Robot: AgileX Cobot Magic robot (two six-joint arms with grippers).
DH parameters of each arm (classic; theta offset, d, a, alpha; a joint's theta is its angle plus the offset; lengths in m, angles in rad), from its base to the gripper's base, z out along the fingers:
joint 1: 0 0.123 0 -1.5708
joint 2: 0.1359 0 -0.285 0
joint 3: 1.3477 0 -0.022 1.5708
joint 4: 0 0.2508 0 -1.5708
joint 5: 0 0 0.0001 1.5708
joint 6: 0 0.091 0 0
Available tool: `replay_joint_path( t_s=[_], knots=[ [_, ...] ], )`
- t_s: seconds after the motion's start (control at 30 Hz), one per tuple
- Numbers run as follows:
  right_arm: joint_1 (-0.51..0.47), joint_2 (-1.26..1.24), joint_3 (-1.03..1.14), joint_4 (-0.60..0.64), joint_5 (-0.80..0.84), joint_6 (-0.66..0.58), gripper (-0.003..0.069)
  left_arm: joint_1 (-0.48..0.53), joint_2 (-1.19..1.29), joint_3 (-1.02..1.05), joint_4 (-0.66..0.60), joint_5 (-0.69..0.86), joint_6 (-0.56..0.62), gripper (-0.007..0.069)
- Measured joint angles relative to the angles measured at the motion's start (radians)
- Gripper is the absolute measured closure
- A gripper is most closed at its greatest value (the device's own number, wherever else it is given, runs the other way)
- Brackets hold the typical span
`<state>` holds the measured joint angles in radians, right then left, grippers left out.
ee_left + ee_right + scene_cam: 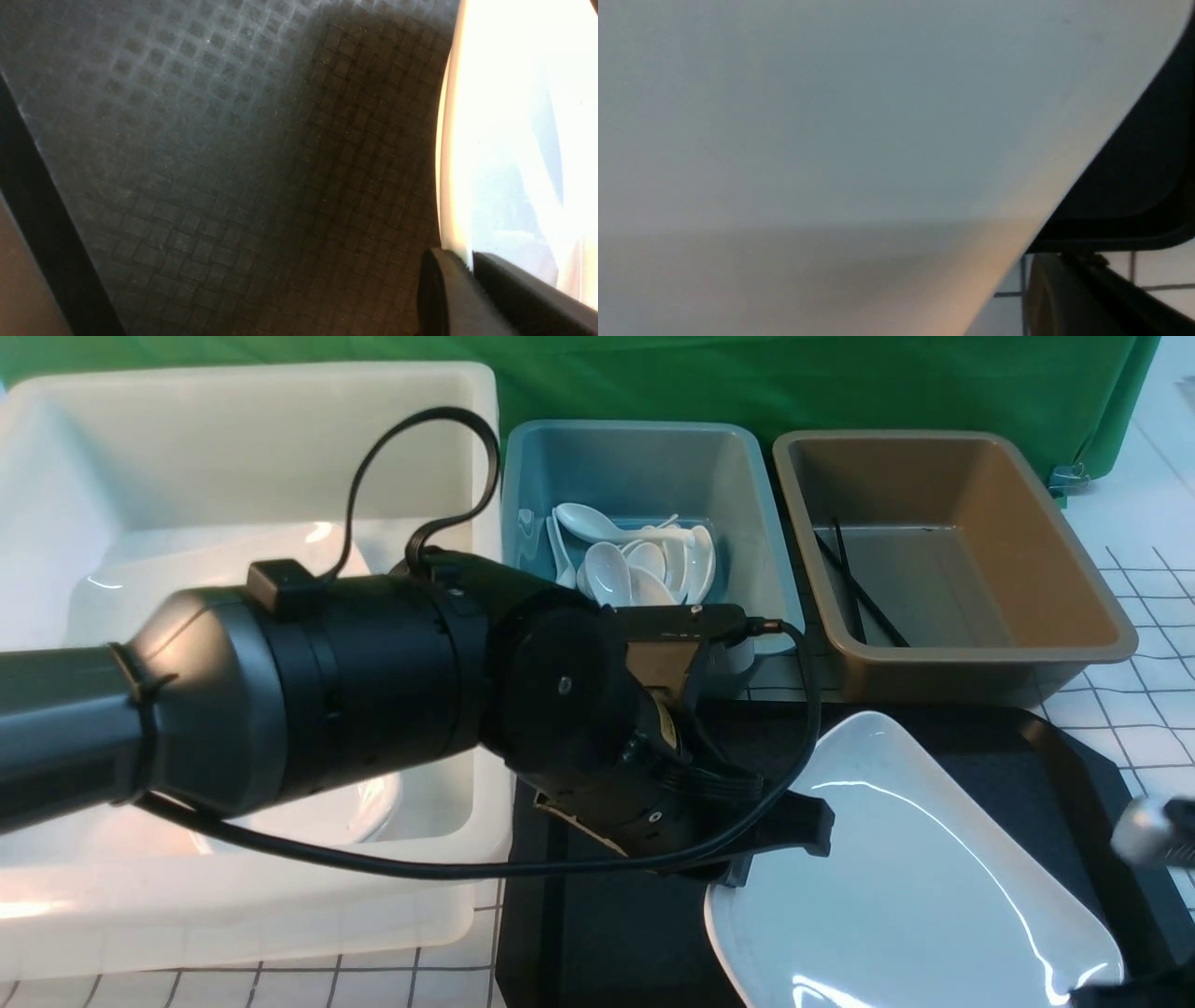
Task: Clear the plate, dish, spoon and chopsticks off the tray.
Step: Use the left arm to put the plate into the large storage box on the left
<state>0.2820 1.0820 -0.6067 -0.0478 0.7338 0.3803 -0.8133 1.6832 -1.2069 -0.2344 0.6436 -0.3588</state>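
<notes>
Left gripper (463,265) pinches 1 plate (915,896) over 1 tray (1013,756); right gripper (1059,298) pressed together.

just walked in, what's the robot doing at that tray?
The left gripper is shut on the left rim of the plate, the only tableware visible on the tray. The right gripper is shut at the plate's opposite edge; whether it actually grips is hard to see. White spoons lie in the blue bin and the black chopsticks in the brown bin. No other dish shows on the tray.
</notes>
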Motion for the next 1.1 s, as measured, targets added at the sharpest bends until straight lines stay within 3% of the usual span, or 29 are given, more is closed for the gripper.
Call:
replay_joint_path(
  t_s=[0.1,0.2,0.33,0.53,0.77,1.1],
  knots=[
    [-0.096,0.024,-0.016,0.048,0.018,-0.052,0.0629,0.000,0.000,0.000,0.000,0.000,0.001,0.0610],
    [-0.228,0.065,-0.003,0.195,0.027,-0.193,0.0609,0.000,0.000,0.000,0.000,0.000,0.001,0.0610],
    [-0.336,0.116,0.030,0.357,0.030,-0.345,0.0476,0.000,0.000,0.000,0.000,0.000,0.003,0.0610],
    [-0.358,0.136,0.037,0.365,0.048,-0.399,0.0358,0.000,0.000,0.000,0.000,0.000,0.003,0.0610],
    [-0.358,0.138,0.091,0.344,-0.006,-0.375,0.0348,0.000,0.000,0.000,0.002,0.000,0.003,0.0610],
    [-0.358,0.160,0.155,0.414,-0.164,-0.362,0.0349,0.000,0.000,0.000,0.003,-0.001,0.003,0.0610]
  ],
)
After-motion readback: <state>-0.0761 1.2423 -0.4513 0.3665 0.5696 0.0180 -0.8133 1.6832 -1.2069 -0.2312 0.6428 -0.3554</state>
